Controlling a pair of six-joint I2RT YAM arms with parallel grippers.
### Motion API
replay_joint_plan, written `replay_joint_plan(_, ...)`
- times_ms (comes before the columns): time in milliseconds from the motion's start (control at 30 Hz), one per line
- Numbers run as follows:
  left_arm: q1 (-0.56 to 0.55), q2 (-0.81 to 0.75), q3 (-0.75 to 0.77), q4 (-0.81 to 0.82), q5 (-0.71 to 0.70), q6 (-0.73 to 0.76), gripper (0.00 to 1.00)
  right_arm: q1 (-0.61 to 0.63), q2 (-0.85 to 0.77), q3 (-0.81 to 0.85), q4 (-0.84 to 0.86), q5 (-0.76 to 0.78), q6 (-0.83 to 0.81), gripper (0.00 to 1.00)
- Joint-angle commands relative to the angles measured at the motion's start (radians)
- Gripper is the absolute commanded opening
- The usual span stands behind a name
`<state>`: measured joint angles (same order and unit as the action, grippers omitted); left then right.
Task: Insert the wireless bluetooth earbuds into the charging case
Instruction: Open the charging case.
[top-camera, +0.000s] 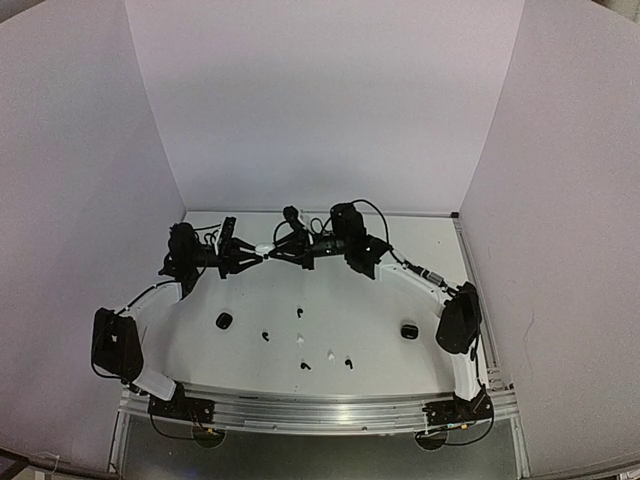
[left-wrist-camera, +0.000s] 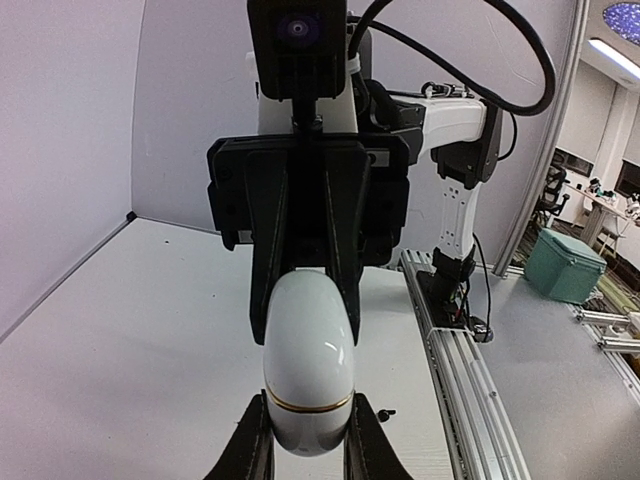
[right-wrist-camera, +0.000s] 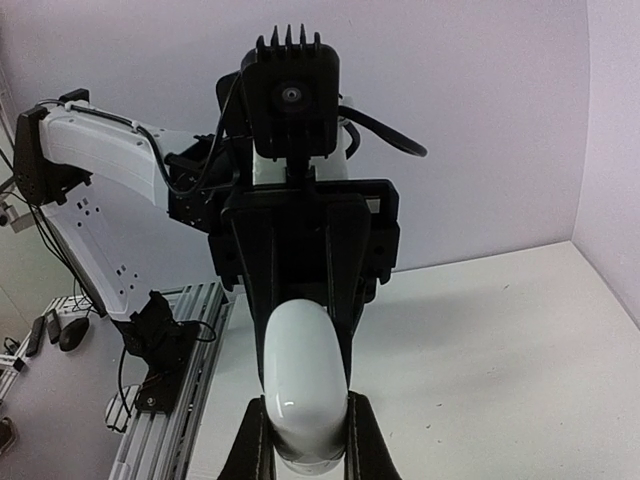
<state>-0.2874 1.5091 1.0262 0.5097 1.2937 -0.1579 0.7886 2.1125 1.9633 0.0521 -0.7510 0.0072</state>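
A white charging case with a gold seam hangs in the air over the back of the table, shut, held from both ends. My left gripper is shut on the seam end of the case. My right gripper is shut on the opposite rounded end of the case. In the top view the two grippers meet nose to nose, left and right. Several tiny earbuds lie loose on the table nearer the arm bases: black ones and white ones. One black bud shows beside my left fingers.
Two black cases sit on the table, one left and one right. White walls close off the back and both sides. An aluminium rail runs along the near edge between the arm bases.
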Motion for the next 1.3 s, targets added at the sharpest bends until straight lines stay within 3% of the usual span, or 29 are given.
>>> replay_joint_plan(0,-0.014,0.007,0.060,-0.031,0.064,0.031,0.09,0.011,-0.037,0.026,-0.033,0.047,-0.082,0.00)
replay_joint_plan(100,-0.015,0.007,0.064,-0.045,0.060,0.038,0.01,0.014,-0.019,0.052,-0.051,0.065,-0.105,0.00)
replay_joint_plan(233,-0.015,-0.002,0.067,-0.101,0.037,0.089,0.00,0.017,0.018,0.126,-0.145,0.072,-0.117,0.00)
replay_joint_plan(333,-0.016,-0.028,0.056,-0.187,-0.019,0.221,0.00,0.017,0.031,0.156,-0.151,0.093,-0.080,0.17)
replay_joint_plan(400,-0.017,-0.046,0.053,-0.251,-0.054,0.319,0.00,0.018,0.038,0.167,-0.152,0.116,-0.058,0.22)
replay_joint_plan(933,-0.020,-0.072,0.056,-0.364,-0.074,0.520,0.00,0.021,0.076,0.188,-0.153,0.230,0.027,0.33)
replay_joint_plan(1267,-0.021,-0.085,0.030,-0.270,-0.079,0.444,0.00,0.025,0.080,0.162,-0.161,0.243,0.031,0.34)
